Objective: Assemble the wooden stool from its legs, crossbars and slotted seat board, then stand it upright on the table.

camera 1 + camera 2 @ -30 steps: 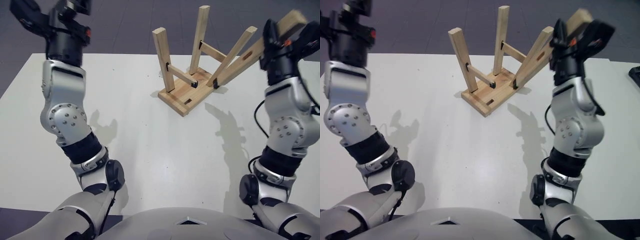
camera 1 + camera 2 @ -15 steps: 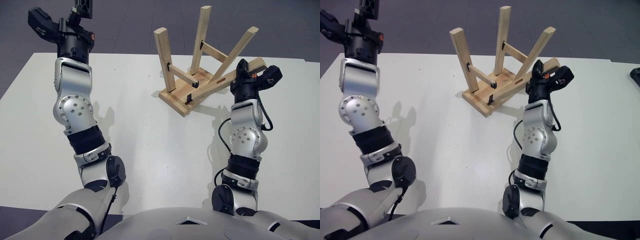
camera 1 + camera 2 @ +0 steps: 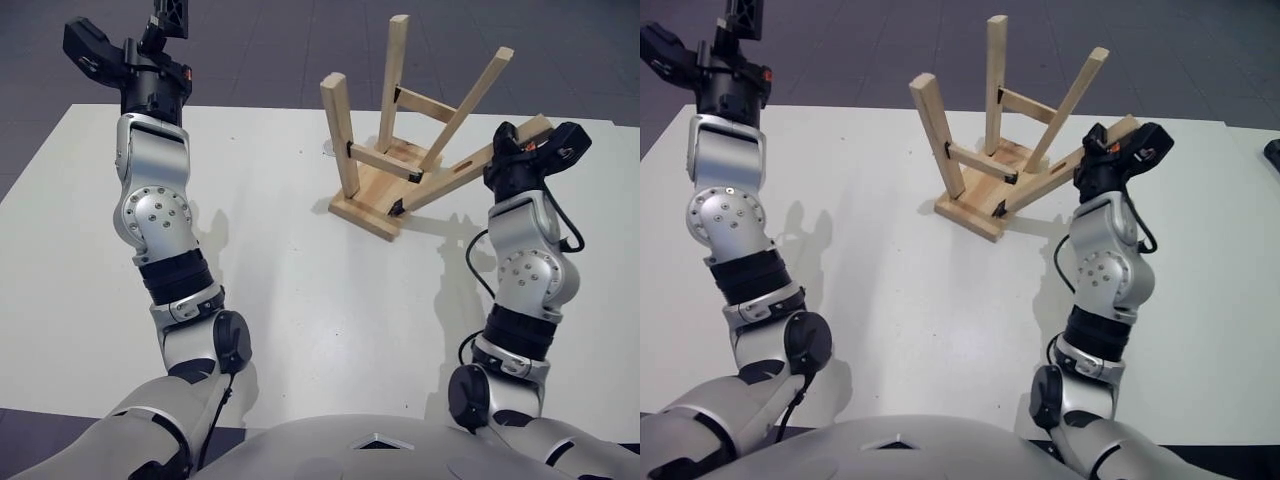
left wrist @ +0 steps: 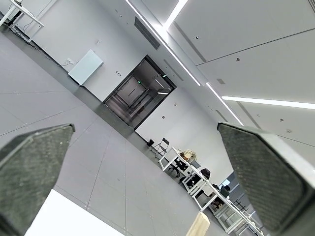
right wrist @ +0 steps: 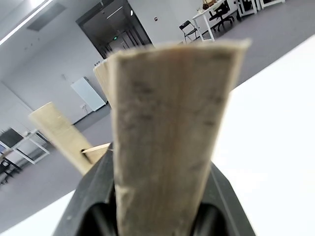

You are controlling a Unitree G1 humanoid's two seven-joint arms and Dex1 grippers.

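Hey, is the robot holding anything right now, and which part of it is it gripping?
The right tool grips one stool leg near its free outer end; the left tool is open and empty.

- Left arm (image 3: 150, 215): silver shells, black ribbed joints, round discs ringed with screws.
- Right arm (image 3: 528, 270): the same, with a black cable (image 3: 468, 262) alongside.
- Left gripper (image 3: 125, 35), right gripper (image 3: 537, 140): black, small orange-red wrist marks.
- Pads (image 4: 29, 167): dark grey, textured.
- Torso (image 3: 330, 450): grey shell.
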